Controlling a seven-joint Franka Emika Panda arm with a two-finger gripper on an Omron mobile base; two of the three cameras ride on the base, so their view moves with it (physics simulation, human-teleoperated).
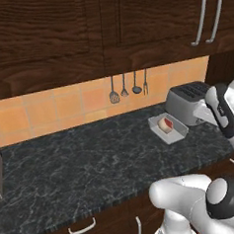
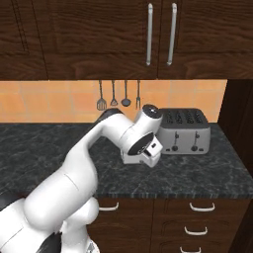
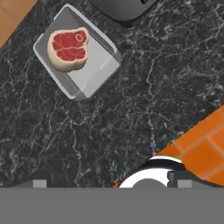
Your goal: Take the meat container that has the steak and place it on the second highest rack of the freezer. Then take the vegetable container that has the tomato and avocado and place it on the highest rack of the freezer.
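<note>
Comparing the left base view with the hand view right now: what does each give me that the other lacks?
Left base view alone: the hanging utensils, the upper cabinets and most of the toaster beside the meat container.
Hand view alone: a top-down look at the steak, its red cut face up, at one end of the container.
Both: container, steak and dark counter.

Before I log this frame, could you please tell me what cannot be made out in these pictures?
- Container: in the right base view the arm covers it.
- Gripper: right base view, the hand's body hides the fingers.
- Toaster: cut off by the top edge in the hand view; partly behind the arm in the left base view.
- Steak: small in the left base view; its cut face is clear from the hand view.
</note>
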